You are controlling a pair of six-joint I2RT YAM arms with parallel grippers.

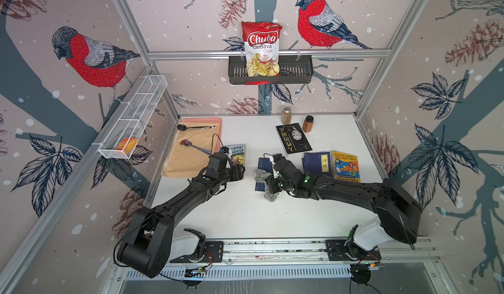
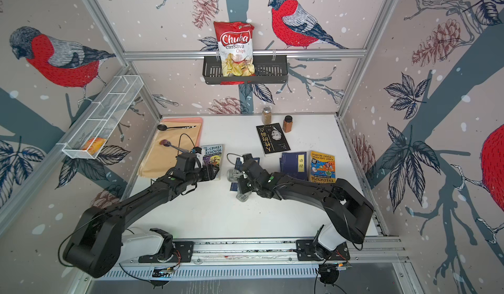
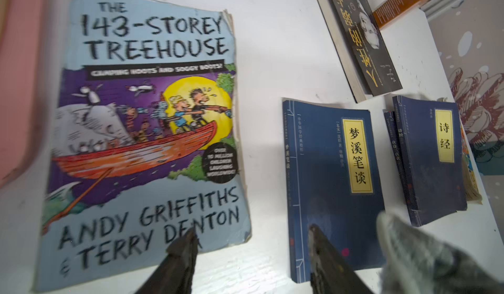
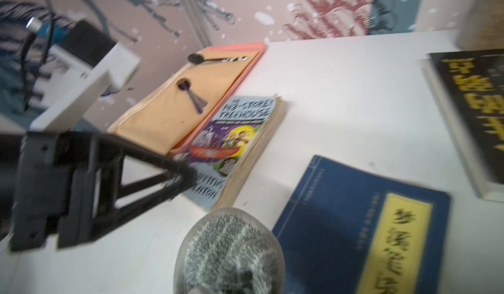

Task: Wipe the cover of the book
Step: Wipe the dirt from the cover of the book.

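Flat on the white tabletop (image 1: pixel 245 219), cover up, near its middle: the navy book (image 1: pixel 262 164) with a yellow title strip. Clamps a grey fluffy cloth (image 1: pixel 262 174) in the right gripper (image 1: pixel 268 184), with jaws pressed together on it and buried under the pile in the right wrist view. Hangs that cloth over the navy book's left edge, towards the nearer end; contact with the cover impossible to judge. Holds the left gripper (image 3: pixel 252 234) just left of the navy book, with jaws spread and nothing between them, above the bare strip between the navy book and the 143-Storey Treehouse paperback (image 3: pixel 144 131). Farther left of the navy book, just beyond that paperback: a tan padded envelope (image 1: pixel 185 161) on a pink sheet (image 1: pixel 203 119), with a black spoon (image 1: pixel 195 127) and a purple spoon (image 1: pixel 195 147) on top. Just right of the navy book: a short stack of similar navy books (image 1: pixel 319 164), and beside the stack an orange Treehouse paperback (image 1: pixel 345 167). Behind the navy book and a little right, apart from it: a black book (image 1: pixel 296 139) with gold characters, then a tall spice jar (image 1: pixel 286 115) and a short spice jar (image 1: pixel 307 124). High on the back wall, well beyond the navy book: a Chuba cassava chips bag (image 1: pixel 261 49) upright in a black basket (image 1: pixel 305 71).
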